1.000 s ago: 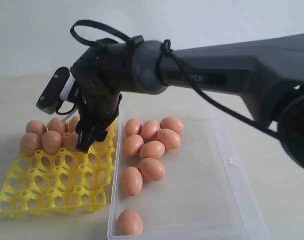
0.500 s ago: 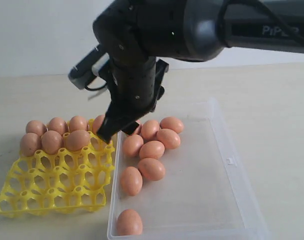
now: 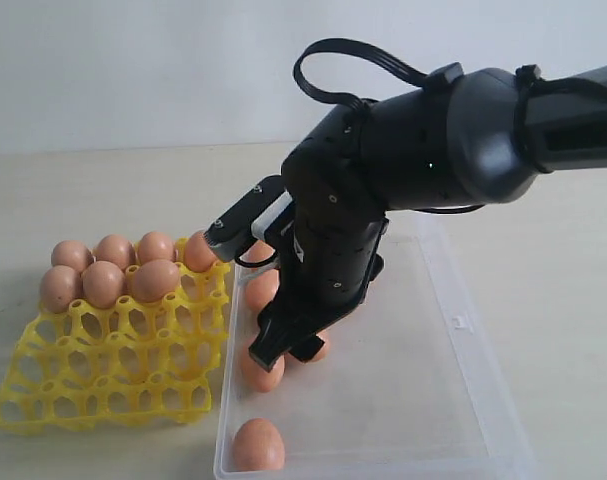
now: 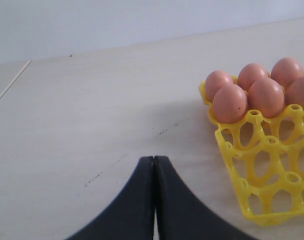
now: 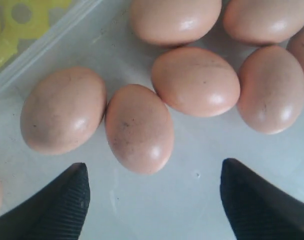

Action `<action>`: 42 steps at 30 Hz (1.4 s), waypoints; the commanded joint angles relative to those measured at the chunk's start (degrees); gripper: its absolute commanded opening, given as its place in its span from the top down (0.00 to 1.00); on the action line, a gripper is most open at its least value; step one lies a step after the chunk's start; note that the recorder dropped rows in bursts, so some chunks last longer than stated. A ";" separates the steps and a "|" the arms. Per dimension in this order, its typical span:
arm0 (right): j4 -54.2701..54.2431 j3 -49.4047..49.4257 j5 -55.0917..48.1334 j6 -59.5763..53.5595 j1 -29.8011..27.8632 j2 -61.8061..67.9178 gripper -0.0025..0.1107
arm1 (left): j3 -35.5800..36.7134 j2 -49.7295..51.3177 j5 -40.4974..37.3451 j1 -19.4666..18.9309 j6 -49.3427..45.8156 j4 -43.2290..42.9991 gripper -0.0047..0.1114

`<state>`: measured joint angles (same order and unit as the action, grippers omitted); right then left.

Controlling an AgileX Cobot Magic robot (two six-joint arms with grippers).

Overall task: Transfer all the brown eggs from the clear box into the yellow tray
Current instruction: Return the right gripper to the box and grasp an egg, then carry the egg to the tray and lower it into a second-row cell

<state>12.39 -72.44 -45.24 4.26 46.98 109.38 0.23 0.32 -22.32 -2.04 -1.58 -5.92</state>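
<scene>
Off to the left, the left gripper (image 4: 154,167) is hanging over the bare pale table (image 4: 66,125), its black jaws pressed together on nothing. Next to it, the bright yellow plastic egg tray (image 3: 113,370) is carrying seven orange-brown oval eggs (image 3: 155,280) in its far cups. Just right of the tray, the shallow clear plastic box (image 3: 453,400) is holding the other eggs. The right gripper (image 3: 288,348) is hovering low over them, jaws spread wide and empty.

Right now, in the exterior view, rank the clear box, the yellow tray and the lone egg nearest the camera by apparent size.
1. clear box
2. yellow tray
3. lone egg, plainly smallest despite being nearest
</scene>
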 commanded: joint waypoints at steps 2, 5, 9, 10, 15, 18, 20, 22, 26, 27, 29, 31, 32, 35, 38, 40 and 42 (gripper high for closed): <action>-0.60 0.61 3.77 0.25 -0.74 -0.47 0.36 | -0.23 -0.32 0.52 0.43 0.27 0.14 0.96; -1.58 0.61 4.00 0.25 -0.97 -0.20 0.36 | -0.23 -0.32 0.52 0.43 0.27 0.14 0.96; -3.47 0.61 4.54 -0.24 -0.97 1.32 0.36 | -0.23 -0.32 0.52 0.43 0.27 0.14 0.96; -3.89 0.61 4.95 -0.37 -0.97 1.56 0.36 | -0.23 -0.32 0.52 0.43 0.27 0.14 0.96; -4.03 0.61 7.72 -1.25 -1.18 4.35 0.36 | -0.23 -0.32 0.52 0.43 0.27 0.14 0.96; -3.21 0.47 8.81 -1.35 -1.88 6.27 0.36 | -0.23 -0.32 0.52 0.43 0.27 0.14 0.96; -3.21 0.23 8.83 -1.35 -2.80 7.95 0.36 | -0.23 -0.32 0.52 0.43 0.27 0.14 0.96; -3.21 0.07 8.95 -1.39 -2.97 9.20 0.36 | -0.23 -0.32 0.52 0.43 0.27 0.14 0.96; -3.99 0.07 10.69 -1.39 -2.97 9.45 0.41 | -0.23 -0.32 0.52 0.43 0.27 0.14 0.96; -3.99 0.07 11.43 -1.51 -2.97 9.45 0.44 | -0.23 -0.32 0.52 0.43 0.27 0.14 0.96; -5.00 0.07 14.30 -3.13 -2.97 9.45 0.47 | -0.23 -0.32 0.52 0.43 0.27 0.14 0.96; -6.55 0.07 15.49 -5.47 -2.97 9.45 0.45 | -0.23 -0.32 0.52 0.43 0.27 0.14 0.96; -6.53 0.07 15.00 -5.72 -2.97 9.45 0.50 | -0.23 -0.32 0.52 0.43 0.27 0.14 0.96; -6.53 0.07 13.09 -5.72 -2.97 8.91 0.91 | -0.23 -0.32 0.52 0.43 0.27 0.14 0.96; -6.53 0.19 12.46 -5.72 -2.97 4.16 0.98 | -0.23 -0.32 0.52 0.43 0.27 0.14 0.96; -6.87 0.19 16.12 -5.72 -2.97 -1.22 0.98 | -0.23 -0.32 0.52 0.43 0.27 0.14 0.96; -8.28 0.07 21.52 -6.41 -2.62 -4.33 0.98 | -0.23 -0.32 0.52 0.43 0.27 0.14 0.96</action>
<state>5.31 -72.28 -28.56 -0.92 44.10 108.15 0.23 0.32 -22.32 -2.04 -1.58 -5.92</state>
